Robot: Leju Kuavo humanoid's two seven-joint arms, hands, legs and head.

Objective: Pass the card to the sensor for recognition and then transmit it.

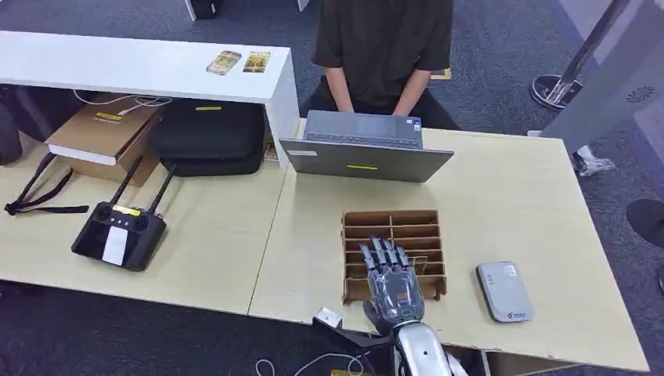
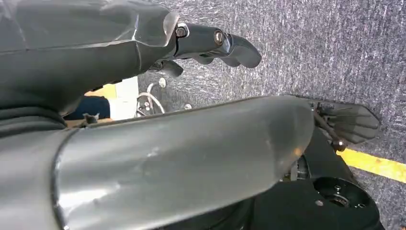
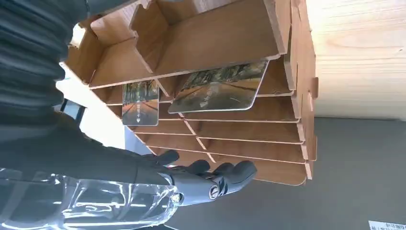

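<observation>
A brown wooden card rack (image 1: pixel 394 222) with several slots stands on the right table. My right hand (image 1: pixel 391 276) hovers over its near half, fingers stretched out and holding nothing. In the right wrist view two picture cards sit in the rack (image 3: pixel 225 43), a large one (image 3: pixel 218 88) and a smaller one (image 3: pixel 140 100), with my fingers (image 3: pixel 215 179) apart from them, several slots away. The grey card sensor (image 1: pixel 505 291) lies flat on the table right of the rack. My left hand (image 2: pixel 210 44) hangs beside my body above the carpet, fingers loosely extended and empty.
A person sits behind an open grey laptop (image 1: pixel 364 149) at the table's far edge. Two more cards (image 1: pixel 239 62) lie on the white shelf at back left. A black remote controller (image 1: pixel 119 233), a black case (image 1: pixel 210 137) and a cardboard box (image 1: pixel 106 133) occupy the left table.
</observation>
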